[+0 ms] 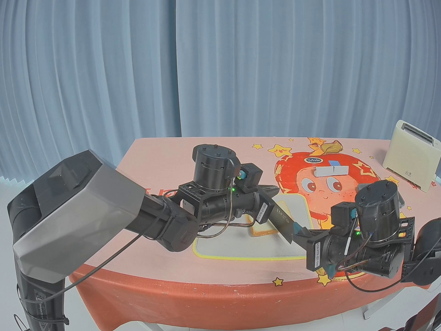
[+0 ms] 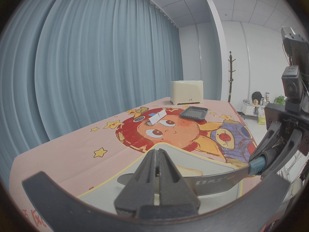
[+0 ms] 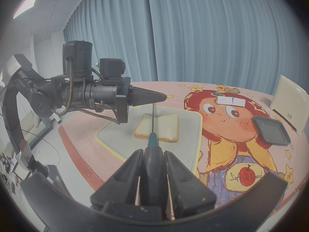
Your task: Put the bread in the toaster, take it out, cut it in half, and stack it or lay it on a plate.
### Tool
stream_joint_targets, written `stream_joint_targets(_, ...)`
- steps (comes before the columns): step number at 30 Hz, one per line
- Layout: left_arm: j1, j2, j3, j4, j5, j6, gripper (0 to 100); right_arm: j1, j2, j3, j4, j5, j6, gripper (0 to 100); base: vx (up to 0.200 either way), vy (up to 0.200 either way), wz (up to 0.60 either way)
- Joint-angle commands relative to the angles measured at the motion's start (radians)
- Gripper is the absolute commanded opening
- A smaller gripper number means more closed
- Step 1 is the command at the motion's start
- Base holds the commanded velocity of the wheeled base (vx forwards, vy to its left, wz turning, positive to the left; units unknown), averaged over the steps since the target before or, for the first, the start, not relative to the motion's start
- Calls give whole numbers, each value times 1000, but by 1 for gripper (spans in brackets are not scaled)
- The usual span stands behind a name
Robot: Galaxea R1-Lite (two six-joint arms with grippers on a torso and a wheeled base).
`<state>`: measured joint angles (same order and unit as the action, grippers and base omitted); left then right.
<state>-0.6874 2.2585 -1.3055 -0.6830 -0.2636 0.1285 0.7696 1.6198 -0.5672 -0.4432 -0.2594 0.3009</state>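
Pink cartoon-print table [image 1: 151,162] in front of a blue curtain [image 1: 138,47]; toaster [image 1: 411,155] at the far right corner, with a dark tray [image 3: 272,129] lying near it. Bread [image 3: 165,128] lies flat on the white cutting board [image 3: 186,136]. Right gripper [image 3: 153,152] is clenched on the knife [image 2: 219,181] handle, blade across the middle of the bread; left gripper [image 2: 157,152] has its jaws pressed together on nothing, just above the knife blade.

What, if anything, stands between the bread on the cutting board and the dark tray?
Nothing visible does. Between the bread and the dark tray lie only bare cutting board and tablecloth. The knife, shut in the right gripper, lines up over the bread's middle, not across that path.
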Motion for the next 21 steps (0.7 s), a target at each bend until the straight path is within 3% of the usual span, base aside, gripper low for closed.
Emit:
stream_joint_targets(1, 0, 6, -3, 0, 0, 0, 0, 0, 3, 1, -2, 0, 0, 0, 0, 0, 0)
stream_joint_targets(21, -3, -33, 22, -1, 0, 2, 0, 13, -1, 1, -2, 0, 0, 0, 0, 0, 0)
